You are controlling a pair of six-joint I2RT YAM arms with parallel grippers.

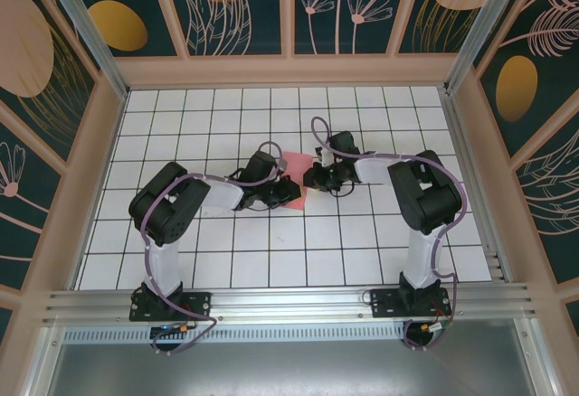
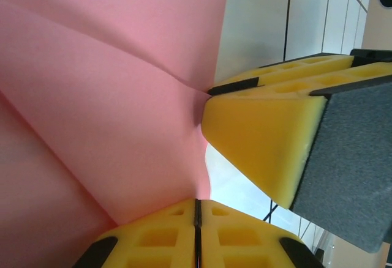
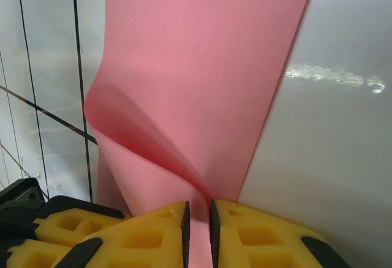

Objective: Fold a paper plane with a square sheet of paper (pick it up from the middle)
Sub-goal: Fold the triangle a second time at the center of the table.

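Pink square sheet of paper [image 1: 295, 200] sits mid-counter [image 1: 362, 251], buckled, left hand [image 2: 197, 204] clenched on its edge, right hand [image 3: 198, 212] fingers a slit apart around the sheet, grip cannot tell.

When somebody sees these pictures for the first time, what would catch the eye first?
The square sheet of paper, bright pink-red, sits at the middle of the white gridded board. The left gripper is shut on one edge and the sheet curls; the right gripper has it between its yellow fingers from the other side.
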